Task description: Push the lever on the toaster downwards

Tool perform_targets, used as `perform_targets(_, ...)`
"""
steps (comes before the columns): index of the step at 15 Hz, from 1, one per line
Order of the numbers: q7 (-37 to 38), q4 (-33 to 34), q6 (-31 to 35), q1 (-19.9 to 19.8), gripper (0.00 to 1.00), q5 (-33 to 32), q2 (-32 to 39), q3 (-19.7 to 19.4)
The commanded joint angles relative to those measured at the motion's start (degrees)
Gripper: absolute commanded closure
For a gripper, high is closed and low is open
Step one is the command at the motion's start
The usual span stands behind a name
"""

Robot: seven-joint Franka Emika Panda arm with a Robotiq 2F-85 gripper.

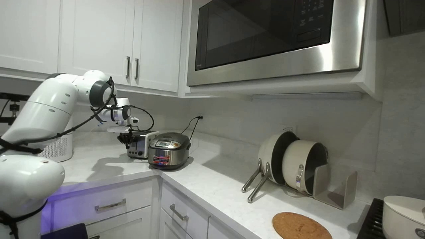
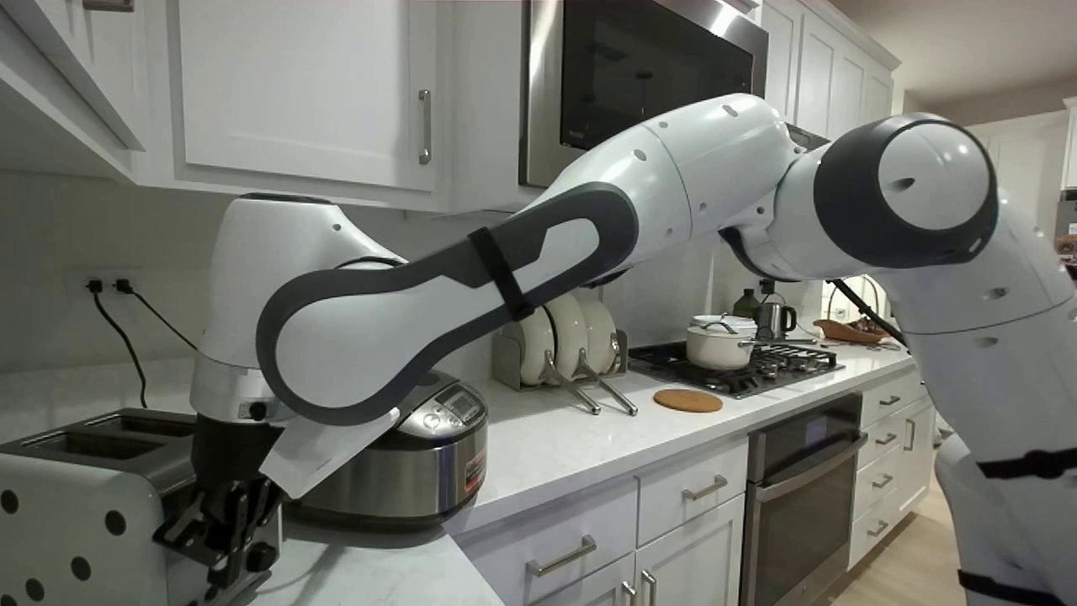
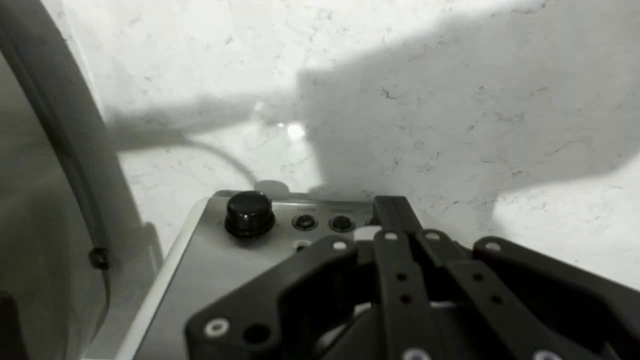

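Toaster (image 2: 88, 505) and rice cooker (image 1: 168, 151) stand just beside each other on the worktop (image 1: 215, 179). The gripper (image 3: 396, 212) is down at the toaster's front, clenched, with nothing seen in its hold. The wrist view shows the knob (image 3: 248, 212) and small buttons (image 3: 305, 222), but the lever cannot be made out, perhaps hidden by the gripper. I judge the reach mostly done and the downward push likely left; whether the lever is touched or lowered, I can't tell.
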Motion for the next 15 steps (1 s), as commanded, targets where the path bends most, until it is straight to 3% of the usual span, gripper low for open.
perform_targets(1, -1.19, 1.33, -3.26, 1.20, 1.00, -0.03, -0.47, -0.61)
perform_targets(5, -1.45, 2.46, -4.04, 1.14, 1.00, 0.24, -0.99, -0.71)
perform_targets(15, -2.66, 13.11, -10.88, 1.47, 1.00, -0.75, -3.45, -0.72)
